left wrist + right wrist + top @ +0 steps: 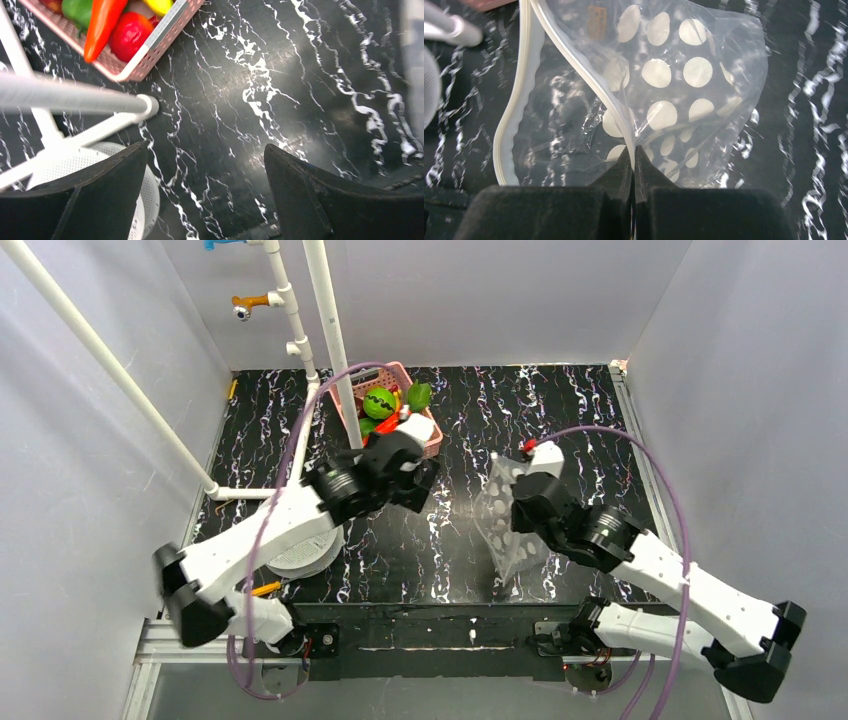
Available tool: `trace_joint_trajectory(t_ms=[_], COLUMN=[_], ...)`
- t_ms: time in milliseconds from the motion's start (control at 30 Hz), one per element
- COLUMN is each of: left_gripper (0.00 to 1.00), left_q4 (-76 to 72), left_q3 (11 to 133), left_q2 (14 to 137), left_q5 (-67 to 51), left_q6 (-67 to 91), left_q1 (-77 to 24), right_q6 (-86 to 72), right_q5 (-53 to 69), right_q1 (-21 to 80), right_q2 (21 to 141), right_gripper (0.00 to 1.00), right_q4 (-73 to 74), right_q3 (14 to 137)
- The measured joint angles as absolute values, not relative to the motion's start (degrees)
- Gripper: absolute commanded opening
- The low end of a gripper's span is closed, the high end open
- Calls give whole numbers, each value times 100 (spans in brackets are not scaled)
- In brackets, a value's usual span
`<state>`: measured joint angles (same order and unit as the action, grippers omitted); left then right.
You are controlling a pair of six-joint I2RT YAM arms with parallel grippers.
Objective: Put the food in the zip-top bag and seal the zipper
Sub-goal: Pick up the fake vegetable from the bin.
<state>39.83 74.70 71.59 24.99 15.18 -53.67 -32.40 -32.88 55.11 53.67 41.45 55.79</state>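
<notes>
The zip-top bag [503,520], clear with white dots, hangs at centre right of the black marbled table. In the right wrist view its mouth gapes and the white zipper [516,105] curves down the left. My right gripper [634,150] is shut on the bag's [674,90] near mouth edge; it also shows in the top view [520,512]. The food lies in the pink basket [398,369]: a green round one [379,402], a carrot [100,22], a red piece [129,35]. My left gripper [205,165] is open and empty over bare table just in front of the basket [165,30]; it also shows in the top view [418,483].
A white pipe frame [330,330] stands at the back left, with a bar crossing the left wrist view [75,97]. A white perforated round dish [300,555] lies under my left arm. Grey walls close in the table on three sides.
</notes>
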Motion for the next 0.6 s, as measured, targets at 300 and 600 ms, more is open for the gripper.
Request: trace_joint_trajectory(t_ms=[300,600], left_gripper=[84,75], left_q4=[3400,2657], left_q3=[8991,9898], left_q2=[9806,11758], left_q5=[3133,3726], left_q6=[-58,-1684], left_q1=[-5349,-4475], right_q6=[-4110,-4005], right_q5=[-4180,-4064], right_q1=[4764,4720], right_q2=[4495,3778], right_gripper=[1,1], right_q4=[5179,5133], right_q3=[5367,5024])
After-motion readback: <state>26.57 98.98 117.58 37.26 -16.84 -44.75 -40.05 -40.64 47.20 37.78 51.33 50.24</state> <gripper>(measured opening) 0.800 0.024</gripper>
